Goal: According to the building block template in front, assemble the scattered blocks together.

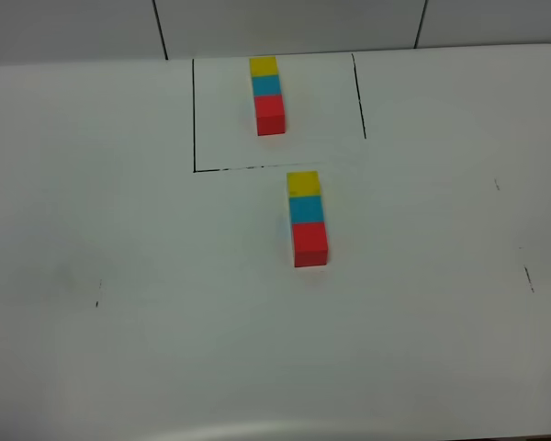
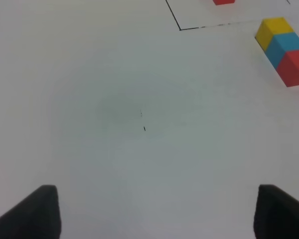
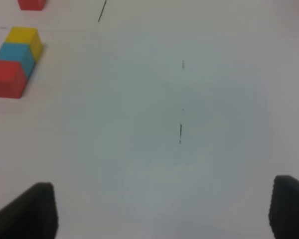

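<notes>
Scattered blocks sit joined yellow-blue-red, unmarked, just outside the template; both grippers' jaws gape wide, holding nothing.

The exterior high camera looks steeply down on the whole bench from the near side. Each wrist camera hovers closer above bare bench, one either side of the assembled row, which all three views share.
</notes>
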